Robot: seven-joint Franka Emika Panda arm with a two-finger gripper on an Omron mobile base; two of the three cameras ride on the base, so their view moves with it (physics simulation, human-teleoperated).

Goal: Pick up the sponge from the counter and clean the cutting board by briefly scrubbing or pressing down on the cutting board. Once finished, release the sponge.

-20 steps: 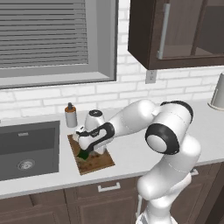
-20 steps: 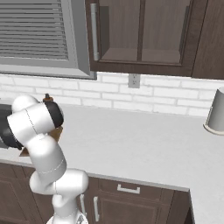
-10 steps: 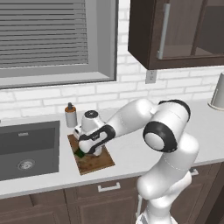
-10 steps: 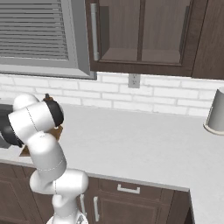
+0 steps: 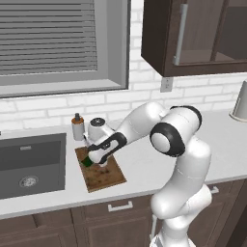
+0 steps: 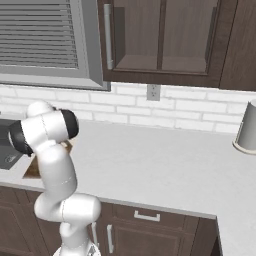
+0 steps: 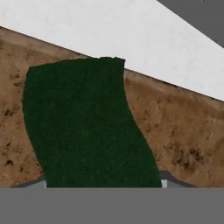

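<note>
Sponge is picked up already, gripped in the fingers & down on the board, near its back left part, by the sink. Hand view: green sponge w/ brown board right under it, white table behind. Looks like scrub part is going on now. Left to do: finish, then let go.
</note>
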